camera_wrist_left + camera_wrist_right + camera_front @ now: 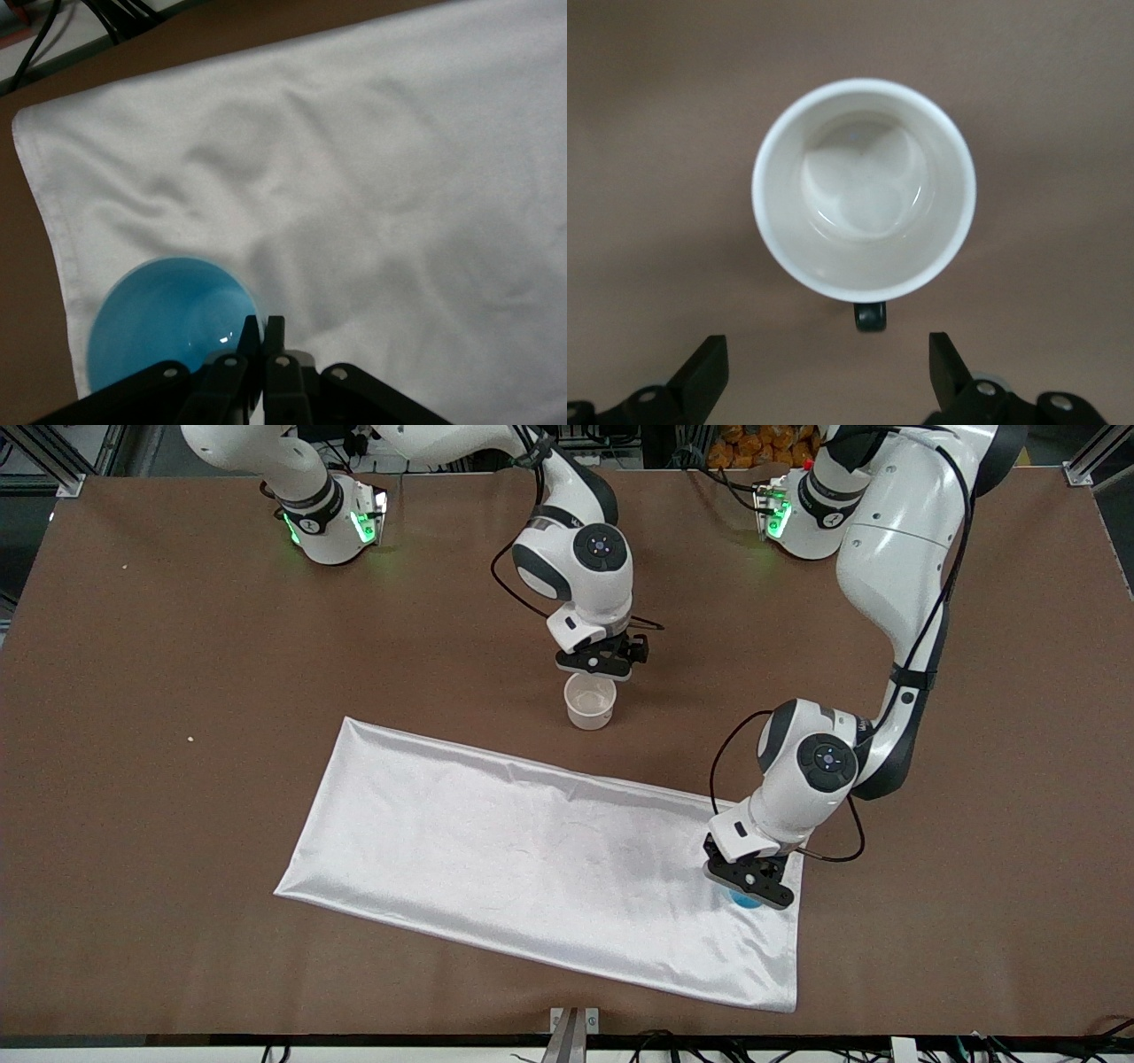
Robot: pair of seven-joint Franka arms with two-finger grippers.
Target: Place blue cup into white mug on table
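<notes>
The left arm comes in from its base at about one o'clock in the front view, bends at the elbow and drops steeply to the table's five-o'clock area. Its left gripper sits low over the corner of the white cloth nearest the left arm's end, and its fingers are pinched together on the rim of the blue cup. The cup hangs upright above the cloth, mouth up, close to the cloth's hemmed edge; in the front view only a sliver of it shows under the black gripper.

The right arm reaches from its base at about eleven o'clock toward the table's middle, wrist pointing down. The right gripper hangs just over the white mug, on the side of the mug farther from the front camera. Its fingers are spread wide and hold nothing; in the right wrist view they flank the mug's dark handle without touching it.

The mug stands upright and empty on the bare brown table, just off the cloth's long edge farther from the front camera, at about twelve o'clock from the cloth's centre. Mug and cup are well apart, with the wrinkled cloth lying between them.
</notes>
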